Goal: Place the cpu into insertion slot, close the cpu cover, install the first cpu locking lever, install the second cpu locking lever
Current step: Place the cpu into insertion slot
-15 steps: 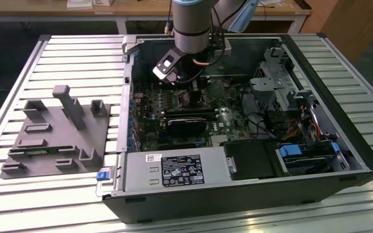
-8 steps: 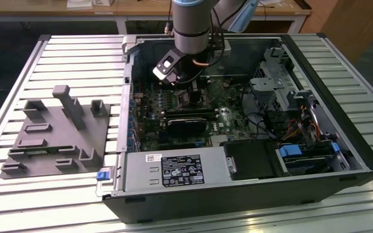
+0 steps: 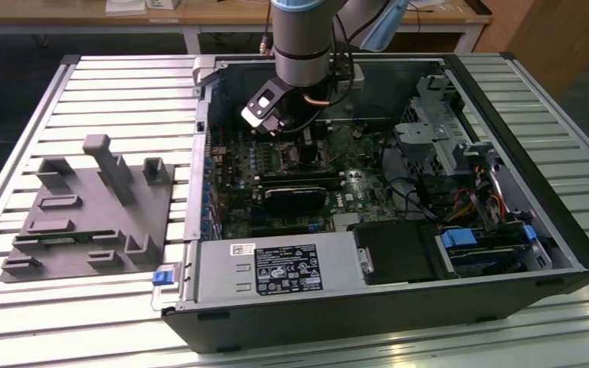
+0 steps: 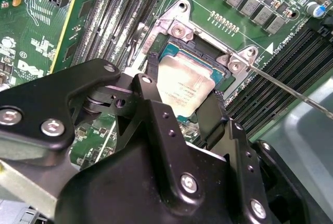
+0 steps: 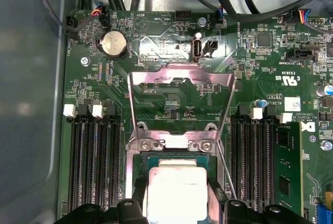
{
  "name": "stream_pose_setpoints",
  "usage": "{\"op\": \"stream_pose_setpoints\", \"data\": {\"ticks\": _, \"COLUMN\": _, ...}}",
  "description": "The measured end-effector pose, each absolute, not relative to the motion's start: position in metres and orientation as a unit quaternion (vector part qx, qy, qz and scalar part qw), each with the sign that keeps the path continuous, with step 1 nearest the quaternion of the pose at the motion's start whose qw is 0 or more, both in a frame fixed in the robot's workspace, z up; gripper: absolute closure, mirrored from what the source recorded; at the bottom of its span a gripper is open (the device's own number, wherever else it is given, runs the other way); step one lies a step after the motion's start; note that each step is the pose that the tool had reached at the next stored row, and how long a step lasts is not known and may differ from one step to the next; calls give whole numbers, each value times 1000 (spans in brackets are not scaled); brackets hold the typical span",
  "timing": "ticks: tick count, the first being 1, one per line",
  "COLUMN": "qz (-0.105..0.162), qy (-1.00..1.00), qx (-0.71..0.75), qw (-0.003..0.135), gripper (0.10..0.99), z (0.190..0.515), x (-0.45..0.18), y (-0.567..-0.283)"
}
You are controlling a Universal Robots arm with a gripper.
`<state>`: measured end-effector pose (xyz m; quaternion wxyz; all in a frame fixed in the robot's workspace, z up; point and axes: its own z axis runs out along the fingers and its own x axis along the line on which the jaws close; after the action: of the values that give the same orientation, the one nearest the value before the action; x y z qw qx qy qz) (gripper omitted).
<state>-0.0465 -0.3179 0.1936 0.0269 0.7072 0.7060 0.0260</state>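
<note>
Two black fingers [image 4: 150, 96] of the tool [image 4: 183, 96] clamp opposite edges of the cpu [image 5: 177, 190], its faintly printed grey lid resting in the insertion slot [image 4: 205, 58], while the cpu cover [image 5: 179, 76] stands swung open.

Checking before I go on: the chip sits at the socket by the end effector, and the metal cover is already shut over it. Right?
Not quite. The first wrist view shows the cover open, swung back off the socket; the chip does sit there by the end effector.
</note>
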Motion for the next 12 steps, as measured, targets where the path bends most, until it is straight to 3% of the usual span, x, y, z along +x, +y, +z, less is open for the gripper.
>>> {"op": "stream_pose_setpoints", "data": {"ticks": 12, "qz": 26, "qy": 706, "qx": 707, "qw": 27, "gripper": 549, "z": 193, "x": -48, "y": -317}}
